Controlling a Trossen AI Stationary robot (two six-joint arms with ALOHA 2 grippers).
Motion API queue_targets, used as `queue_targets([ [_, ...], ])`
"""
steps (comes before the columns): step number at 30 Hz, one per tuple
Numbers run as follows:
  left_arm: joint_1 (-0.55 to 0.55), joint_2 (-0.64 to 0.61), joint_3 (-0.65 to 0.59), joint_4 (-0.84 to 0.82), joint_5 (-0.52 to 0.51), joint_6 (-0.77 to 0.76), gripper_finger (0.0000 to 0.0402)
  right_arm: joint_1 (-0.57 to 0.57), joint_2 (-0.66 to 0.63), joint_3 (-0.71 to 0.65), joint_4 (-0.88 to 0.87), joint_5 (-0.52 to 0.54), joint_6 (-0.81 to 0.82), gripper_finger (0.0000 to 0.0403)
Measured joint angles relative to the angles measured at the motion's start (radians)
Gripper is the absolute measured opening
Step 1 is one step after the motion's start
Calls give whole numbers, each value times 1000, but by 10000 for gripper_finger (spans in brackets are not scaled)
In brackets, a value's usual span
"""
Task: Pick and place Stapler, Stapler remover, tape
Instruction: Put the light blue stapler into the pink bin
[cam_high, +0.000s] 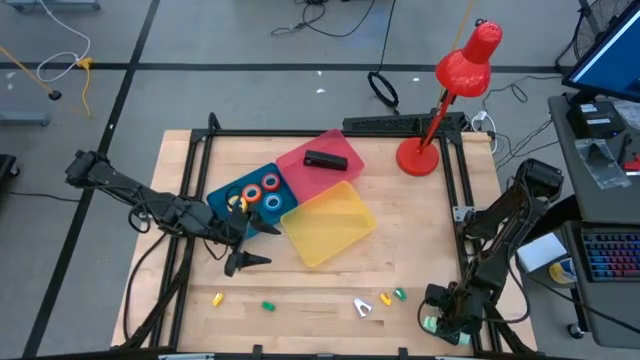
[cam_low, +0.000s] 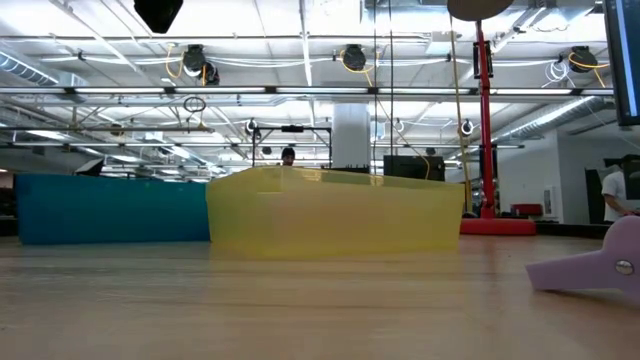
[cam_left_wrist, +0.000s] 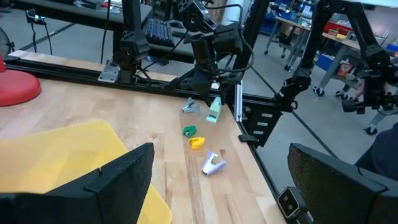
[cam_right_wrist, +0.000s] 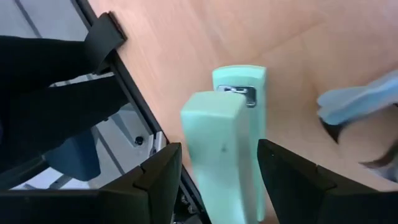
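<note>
The right claw (cam_right_wrist: 211, 180) is part open around the mint stapler (cam_right_wrist: 227, 140) at the counter's (cam_high: 300, 300) near right corner. The left claw (cam_high: 250, 245) hangs open beside the blue tray (cam_high: 225, 188) holding the tape (cam_high: 262, 190).

We count three trays: one blue (cam_high: 225, 188), one pink (cam_high: 300, 165), one yellow (cam_high: 328, 224).

Tape rolls in the blue tray: four by our count, namely a red roll (cam_high: 269, 183), an orange roll (cam_high: 252, 192), a blue roll (cam_high: 272, 202) and a yellow roll (cam_high: 238, 203), this last half hidden by the left arm, so we hold it loosely.

Staplers: two, a black stapler (cam_high: 325, 160) in the pink tray and a mint stapler (cam_right_wrist: 227, 143).

Small pieces on the table front: six, two yellow (cam_high: 217, 298) (cam_high: 385, 299), two green (cam_high: 268, 306) (cam_high: 399, 294), and two pale staple removers (cam_high: 363, 307).

One red desk lamp (cam_high: 455, 85). Two arms.
</note>
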Motion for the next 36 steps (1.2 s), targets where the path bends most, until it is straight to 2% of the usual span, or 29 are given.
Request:
queue_targets([
  [8, 0, 0, 0, 0, -1, -15, 367, 0, 8, 0, 17, 7, -17, 203],
  [18, 0, 0, 0, 0, -3, -21, 367, 0, 86, 1, 22, -7, -41, 200],
  [22, 0, 0, 0, 1, -8, -27, 367, 0, 114, 2, 27, -6, -41, 183],
  [31, 0, 0, 0, 2, -8, -42, 367, 0, 110, 2, 40, -8, -42, 115],
  [36, 0, 0, 0, 9, -8, -39, 367, 0, 112, -1, 111, -19, -42, 105],
])
